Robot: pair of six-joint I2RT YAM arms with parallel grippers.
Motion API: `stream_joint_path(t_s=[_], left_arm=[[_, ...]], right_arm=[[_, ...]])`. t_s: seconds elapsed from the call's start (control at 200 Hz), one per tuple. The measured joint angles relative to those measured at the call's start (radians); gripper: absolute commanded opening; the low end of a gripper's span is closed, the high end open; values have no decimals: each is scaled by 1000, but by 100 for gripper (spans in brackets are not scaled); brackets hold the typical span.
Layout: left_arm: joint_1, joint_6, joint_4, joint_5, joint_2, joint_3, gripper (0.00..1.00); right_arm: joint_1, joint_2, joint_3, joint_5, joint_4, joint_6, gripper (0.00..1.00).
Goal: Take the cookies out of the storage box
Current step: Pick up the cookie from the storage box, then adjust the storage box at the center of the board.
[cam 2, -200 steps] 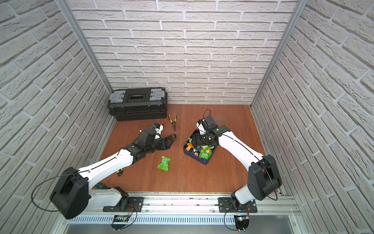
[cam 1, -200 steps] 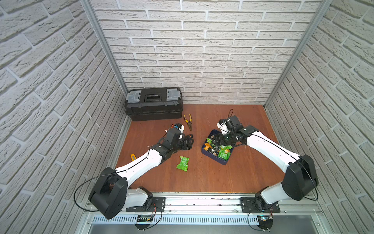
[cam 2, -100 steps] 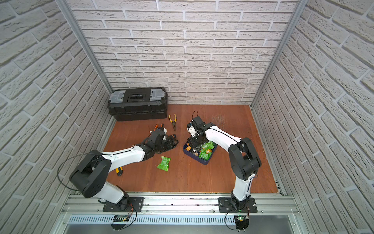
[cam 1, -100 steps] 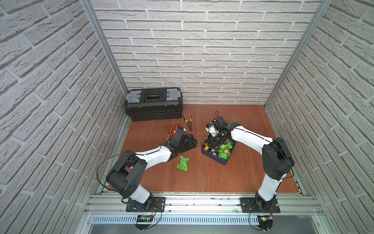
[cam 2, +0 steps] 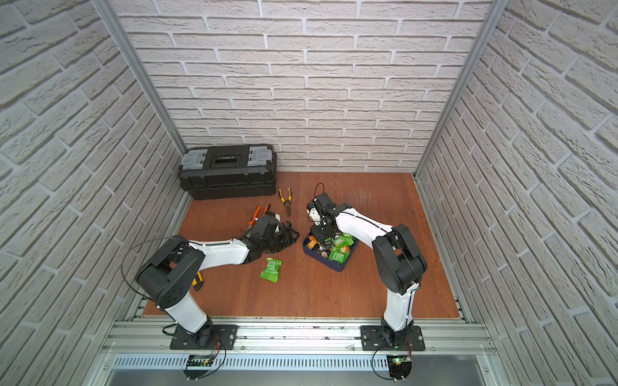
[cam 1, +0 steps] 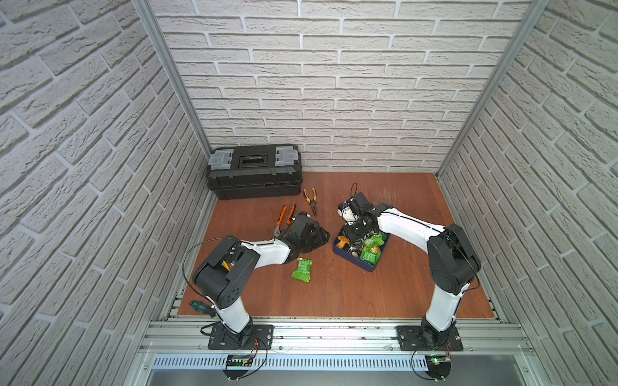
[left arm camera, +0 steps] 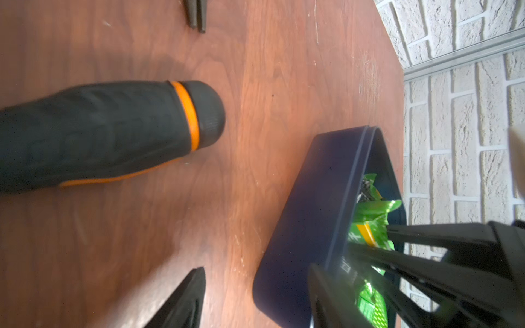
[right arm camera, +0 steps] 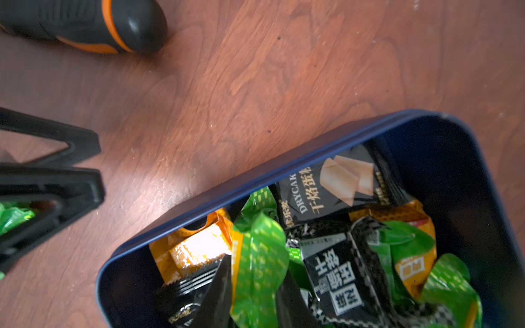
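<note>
Right gripper (right arm camera: 252, 301) inside storage box (cam 1: 367, 267), jaws clamped on green cookie packet (right arm camera: 260, 255); left gripper (cam 1: 321, 238) jaws released, empty, just beside box near table (cam 1: 384, 300) centre

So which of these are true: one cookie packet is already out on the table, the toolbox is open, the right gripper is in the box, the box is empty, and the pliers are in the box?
1. One green packet lies on the table, outside the box. True.
2. The toolbox is open. False: its lid is shut.
3. The right gripper is down in the box. True: its fingers are among the packets.
4. The box is empty. False: it holds many green, orange and black packets.
5. The pliers are in the box. False: both pairs lie on the table near the toolbox.
</note>
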Motion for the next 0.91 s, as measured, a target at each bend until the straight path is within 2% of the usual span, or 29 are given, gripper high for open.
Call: stream_joint_path(t_s=[0.24,0.335,0.6,0.785,0.905], left_arm=[[-38,-1,-40,3,99,111,38],[-50,5,-78,2,125,148,33],[-94,84,-225,18,134,240,32],[-103,222,-366,172,269,498,31],[-110,274,-402,245,310,545,31]], right_arm=[[-12,-175,-104,-26,42,84,20],[-28,-261,-155,-61,63,139,21],[-119,-455,-322,-146,109,321,22],[-210,-570,-414,-229,108,433,23],[-243,-627,-437,-259,102,479,23]])
